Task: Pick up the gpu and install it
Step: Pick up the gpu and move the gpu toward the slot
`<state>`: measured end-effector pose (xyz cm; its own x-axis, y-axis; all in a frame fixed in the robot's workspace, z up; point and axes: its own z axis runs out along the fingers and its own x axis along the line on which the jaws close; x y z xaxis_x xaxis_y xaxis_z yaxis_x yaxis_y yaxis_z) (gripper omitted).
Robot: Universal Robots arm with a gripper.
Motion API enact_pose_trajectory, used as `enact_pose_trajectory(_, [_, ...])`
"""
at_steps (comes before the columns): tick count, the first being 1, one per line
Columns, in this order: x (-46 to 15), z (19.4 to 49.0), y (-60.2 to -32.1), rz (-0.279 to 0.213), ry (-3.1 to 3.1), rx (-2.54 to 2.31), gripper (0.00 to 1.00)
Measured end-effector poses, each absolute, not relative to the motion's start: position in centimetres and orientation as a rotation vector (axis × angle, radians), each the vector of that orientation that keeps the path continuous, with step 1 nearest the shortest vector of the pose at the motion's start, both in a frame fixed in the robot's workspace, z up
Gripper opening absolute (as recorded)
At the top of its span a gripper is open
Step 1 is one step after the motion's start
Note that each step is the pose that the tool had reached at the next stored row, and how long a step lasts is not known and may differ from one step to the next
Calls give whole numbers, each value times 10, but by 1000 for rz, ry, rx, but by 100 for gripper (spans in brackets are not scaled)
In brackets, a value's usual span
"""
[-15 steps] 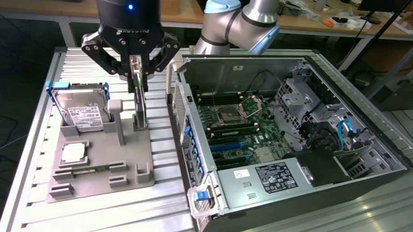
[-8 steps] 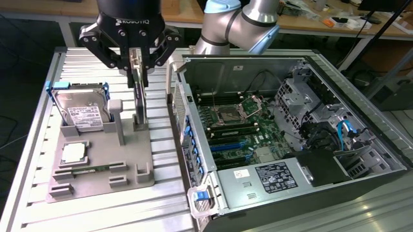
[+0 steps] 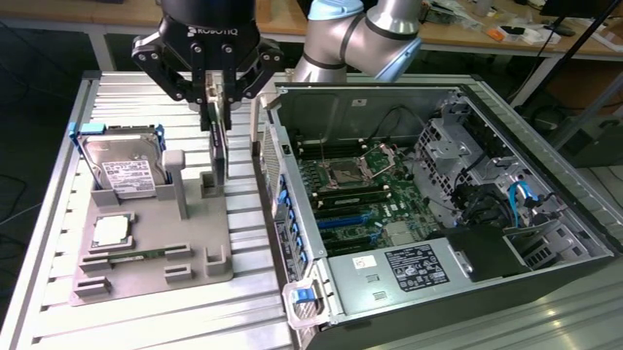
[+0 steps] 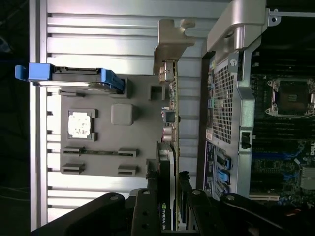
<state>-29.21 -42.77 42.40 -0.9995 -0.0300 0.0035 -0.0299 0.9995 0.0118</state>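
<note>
Clamping the gpu [image 3: 219, 157] edge-on in the gripper [image 3: 217, 109], jaws drawn narrow onto the thin card. Hanging straight below the fingertips, with the silver bracket [image 4: 171, 42] at the end farthest from the gripper. Directly beneath the tool: grey fixture tray [image 3: 195, 219], carrying an upright hard drive [image 3: 122, 164] off to one side. Open computer case [image 3: 351, 109] just beside the held card, on the other side. Contact between card edge and tray not discernible.
</note>
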Motion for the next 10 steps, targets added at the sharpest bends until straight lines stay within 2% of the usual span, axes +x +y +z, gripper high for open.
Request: enact_pose_trajectory(10, [-289, 433, -427, -12, -3135, 47, 27])
